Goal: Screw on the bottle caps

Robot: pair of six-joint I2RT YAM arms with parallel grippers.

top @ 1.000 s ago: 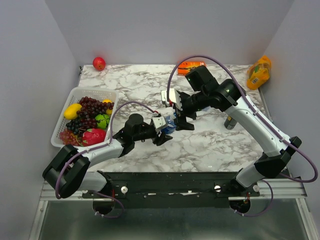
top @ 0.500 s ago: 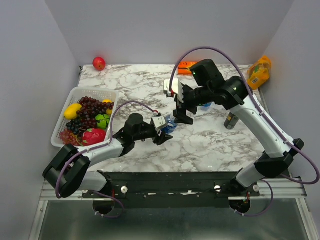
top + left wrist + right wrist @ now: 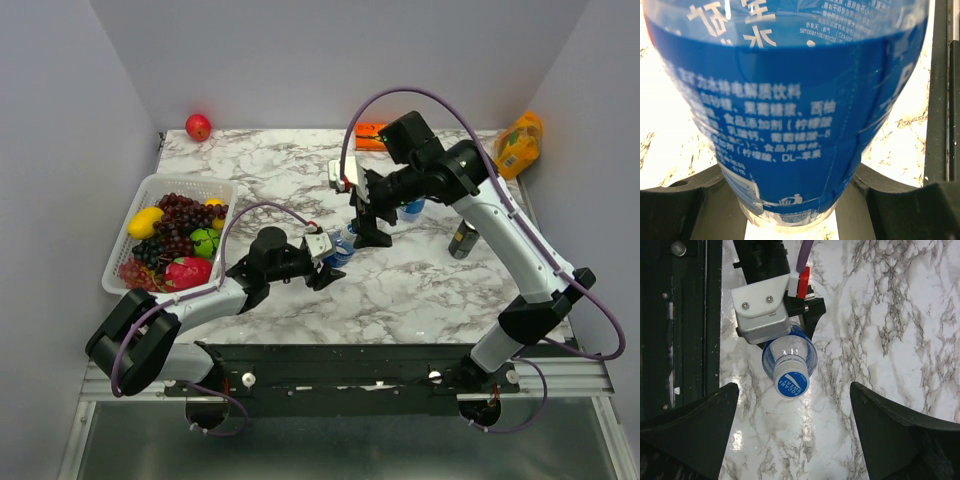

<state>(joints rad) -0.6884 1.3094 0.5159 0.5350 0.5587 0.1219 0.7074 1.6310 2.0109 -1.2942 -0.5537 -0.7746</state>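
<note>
The left gripper (image 3: pixel 328 262) hugs the Pocari Sweat bottle (image 3: pixel 790 110) in the middle of the marble table (image 3: pixel 430 290). Its blue cap (image 3: pixel 791 383) sits on top. The right gripper (image 3: pixel 795 440) hangs wide open above it. I cannot tell if the other bottle (image 3: pixel 412 209), at two o'clock from it, has a cap.

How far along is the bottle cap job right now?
Done: a blue cap sits on the bottle held by the left gripper, tightness unclear. In hand: the right gripper hangs open above it, apart. Left: what looks like the other bottle, mostly hidden behind the right arm, its cap unseen.
</note>
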